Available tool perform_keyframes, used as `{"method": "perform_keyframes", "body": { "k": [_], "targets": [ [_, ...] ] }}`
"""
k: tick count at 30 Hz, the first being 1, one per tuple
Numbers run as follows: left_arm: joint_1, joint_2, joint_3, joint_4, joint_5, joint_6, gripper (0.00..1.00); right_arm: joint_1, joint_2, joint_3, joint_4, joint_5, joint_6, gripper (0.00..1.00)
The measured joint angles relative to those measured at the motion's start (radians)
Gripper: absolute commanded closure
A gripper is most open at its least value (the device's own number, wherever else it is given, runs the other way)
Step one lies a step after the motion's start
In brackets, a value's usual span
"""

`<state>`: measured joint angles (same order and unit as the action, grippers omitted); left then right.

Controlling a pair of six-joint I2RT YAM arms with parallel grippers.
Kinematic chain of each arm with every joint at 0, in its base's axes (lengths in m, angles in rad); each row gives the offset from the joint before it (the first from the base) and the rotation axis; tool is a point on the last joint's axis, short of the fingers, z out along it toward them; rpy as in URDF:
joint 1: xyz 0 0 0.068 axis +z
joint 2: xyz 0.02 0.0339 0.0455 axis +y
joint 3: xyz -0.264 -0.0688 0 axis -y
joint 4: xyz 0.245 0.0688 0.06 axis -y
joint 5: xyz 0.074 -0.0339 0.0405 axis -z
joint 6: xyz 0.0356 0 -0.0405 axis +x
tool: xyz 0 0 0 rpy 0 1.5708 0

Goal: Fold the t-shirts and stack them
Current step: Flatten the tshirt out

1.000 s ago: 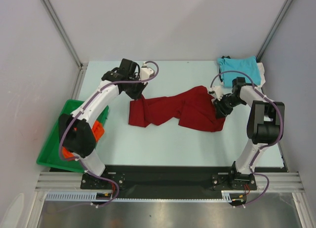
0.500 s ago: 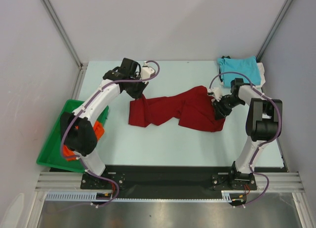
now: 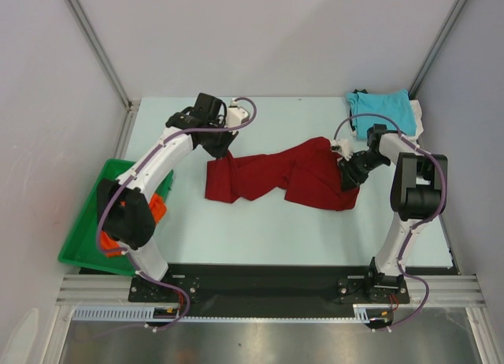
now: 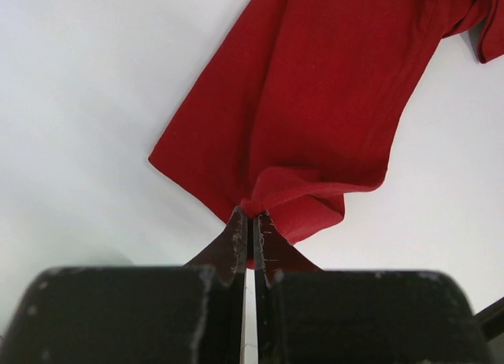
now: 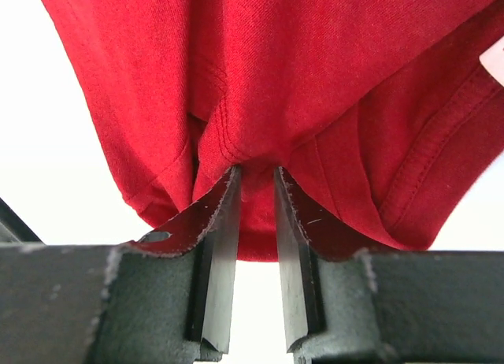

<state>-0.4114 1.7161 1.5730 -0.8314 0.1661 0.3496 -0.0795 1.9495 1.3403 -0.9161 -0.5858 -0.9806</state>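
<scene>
Dark red t-shirt (image 3: 279,175): left fingers clamped on one end, right fingers part open at the other; guessing spreading step, next stretch it flat.

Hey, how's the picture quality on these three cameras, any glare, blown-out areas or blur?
Top external: even light and sharp, with glare on the metal sheet in front. Left wrist: table washed out almost white, dark red t-shirt crisp. Right wrist: cloth weave sharp, right pincer dark in the foreground.

White arms (image 3: 161,155), black joints (image 3: 126,218), purple cables (image 3: 246,104); black pincer fingers (image 5: 216,246), seemingly scuffed.
</scene>
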Motion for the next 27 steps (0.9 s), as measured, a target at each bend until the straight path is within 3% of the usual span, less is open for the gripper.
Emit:
{"method": "perform_keyframes", "body": {
  "k": [7,16,27],
  "targets": [
    [-0.003,0.000,0.000,0.000,-0.006,0.001,1.00,0.000,0.016,0.006,-0.018,-0.006,0.000,0.72],
    [-0.009,0.000,0.000,0.000,-0.010,0.007,1.00,0.000,0.028,0.008,-0.036,-0.008,0.000,0.99],
    [-0.013,0.000,0.026,0.000,-0.035,0.025,1.00,-0.006,-0.008,0.106,-0.052,-0.024,0.024,1.00]
  ]
}}
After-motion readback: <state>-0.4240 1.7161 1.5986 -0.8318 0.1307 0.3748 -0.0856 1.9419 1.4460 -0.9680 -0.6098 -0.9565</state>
